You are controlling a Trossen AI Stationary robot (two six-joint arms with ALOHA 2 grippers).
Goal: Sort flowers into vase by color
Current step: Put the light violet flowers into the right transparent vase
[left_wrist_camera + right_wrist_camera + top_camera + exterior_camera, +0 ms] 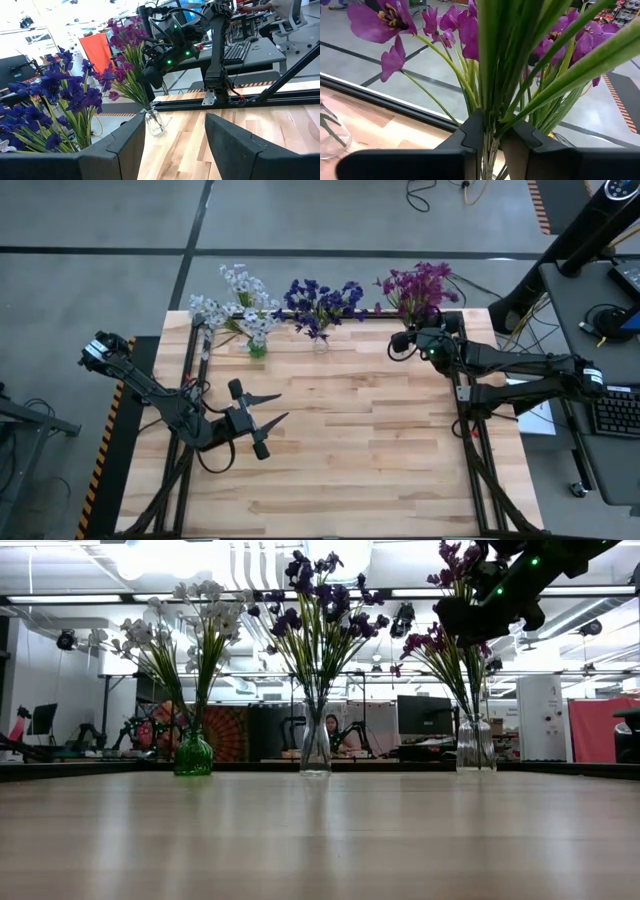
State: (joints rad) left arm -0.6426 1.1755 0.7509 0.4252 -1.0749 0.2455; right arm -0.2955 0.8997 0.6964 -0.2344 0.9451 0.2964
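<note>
Right wrist view: right gripper [492, 145] fingers pinching magenta flower stems [487, 75]; light, springy, grasp low. Left gripper [262, 422] fingers apart, table nine o'clock.

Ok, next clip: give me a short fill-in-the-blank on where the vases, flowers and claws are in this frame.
1. The whitish flowers stand in a ____ vase.
2. The vase in the middle holds the dark ____ flowers.
3. The right claw is at the stems of the ____ flowers.
4. The left claw hangs over bare table with its fingers ____.

Missing words: green; blue-violet; magenta; open
</note>
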